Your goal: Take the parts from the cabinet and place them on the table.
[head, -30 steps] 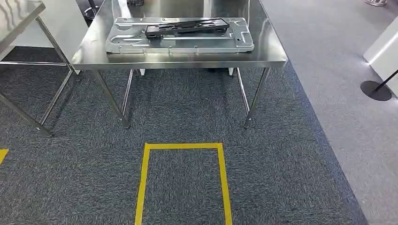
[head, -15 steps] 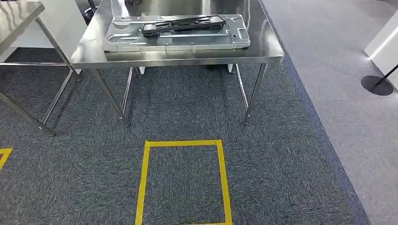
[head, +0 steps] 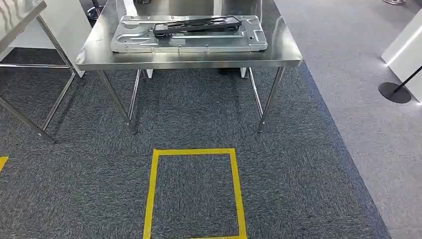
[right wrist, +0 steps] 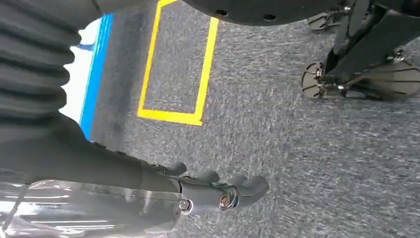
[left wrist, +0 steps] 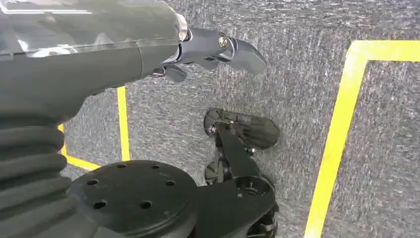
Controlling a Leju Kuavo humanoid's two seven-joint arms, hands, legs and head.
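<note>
A wide grey metal plate (head: 189,44) lies flat on the steel table (head: 189,59) ahead of me, and a long black part (head: 196,25) rests on top of it. Both of my arms hang at my sides. My left hand (left wrist: 208,47) hangs over the grey carpet with its fingers loosely extended and nothing in them. Over the carpet on the other side, my right hand (right wrist: 213,191) is just as empty, its fingers apart.
A second steel table (head: 17,15) stands at the left, its legs reaching onto the carpet. A yellow taped square (head: 152,189) marks the floor in front of the table. At the right are a black post base (head: 394,92) and a white unit (head: 405,47).
The whole picture has shifted slightly: the camera moved, so the table sits a little higher and more of the yellow square shows. The parts on the table have not moved.
</note>
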